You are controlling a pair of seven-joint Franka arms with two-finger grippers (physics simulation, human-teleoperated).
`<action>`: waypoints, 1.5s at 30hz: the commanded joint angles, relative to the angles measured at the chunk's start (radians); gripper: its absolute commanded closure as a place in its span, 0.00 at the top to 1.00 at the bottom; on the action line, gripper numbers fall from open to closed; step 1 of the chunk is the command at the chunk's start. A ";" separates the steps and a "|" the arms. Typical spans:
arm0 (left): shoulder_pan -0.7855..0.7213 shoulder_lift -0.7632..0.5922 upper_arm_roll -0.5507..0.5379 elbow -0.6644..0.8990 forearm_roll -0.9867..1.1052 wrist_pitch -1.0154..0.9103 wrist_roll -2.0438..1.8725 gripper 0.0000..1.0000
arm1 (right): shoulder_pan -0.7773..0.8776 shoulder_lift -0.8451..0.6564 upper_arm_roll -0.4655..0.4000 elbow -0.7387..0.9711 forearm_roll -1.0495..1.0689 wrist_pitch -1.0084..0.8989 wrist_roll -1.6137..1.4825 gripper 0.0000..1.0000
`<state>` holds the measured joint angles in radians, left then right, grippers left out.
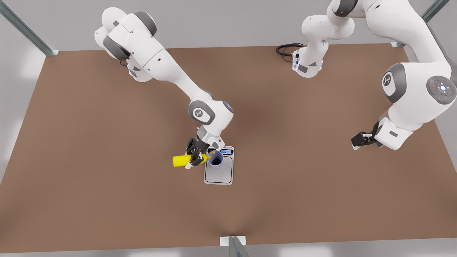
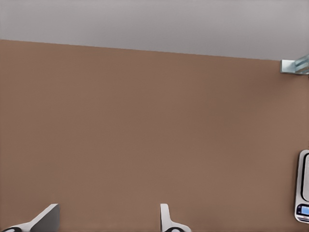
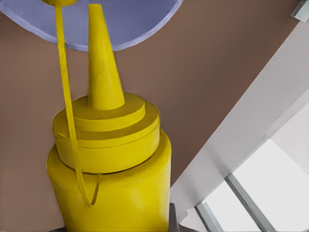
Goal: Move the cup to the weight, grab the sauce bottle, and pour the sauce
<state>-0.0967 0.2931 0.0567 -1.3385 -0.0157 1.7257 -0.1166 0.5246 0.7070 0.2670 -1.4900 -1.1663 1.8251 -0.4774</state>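
Note:
The silver scale (image 1: 218, 176) lies flat at the table's middle, its display strip toward the back. The lavender cup (image 1: 215, 159) stands upright on the scale's back part. My right gripper (image 1: 194, 155), on the front view's left arm, is shut on the yellow sauce bottle (image 1: 180, 160), which lies tipped sideways with its nozzle over the cup's rim. In the right wrist view the bottle (image 3: 111, 159) points its nozzle at the cup (image 3: 120, 19), with a thin yellow strand beside it. My left gripper (image 1: 358, 140) waits open at the front view's right, fingers (image 2: 46, 220) apart, the scale (image 2: 304, 193) far off.
A black cable (image 1: 285, 50) loops by the base of the arm at the back. Metal frame posts (image 1: 28, 30) stand at the table's corners and a bracket (image 1: 232, 241) sits at its front edge. Brown tabletop (image 1: 107, 185) stretches all round the scale.

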 commanded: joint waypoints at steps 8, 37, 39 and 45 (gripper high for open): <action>0.000 0.003 0.000 0.012 0.002 0.002 0.000 1.00 | 0.002 0.003 0.000 0.000 -0.001 -0.001 0.000 0.56; 0.000 0.012 -0.003 0.012 0.002 0.037 0.000 1.00 | -0.580 -0.029 0.000 0.135 1.258 0.086 -0.803 0.56; 0.000 0.012 -0.003 0.012 0.002 0.037 0.000 1.00 | -0.624 -0.021 0.000 0.132 1.381 0.088 -0.909 0.56; 0.000 0.012 -0.005 0.012 0.002 0.037 -0.002 1.00 | -0.770 0.009 0.000 0.028 1.817 0.074 -1.394 0.56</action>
<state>-0.0979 0.3054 0.0522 -1.3269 -0.0145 1.7617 -0.1252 -0.2553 0.7234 0.2667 -1.4635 0.6721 1.8974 -1.8997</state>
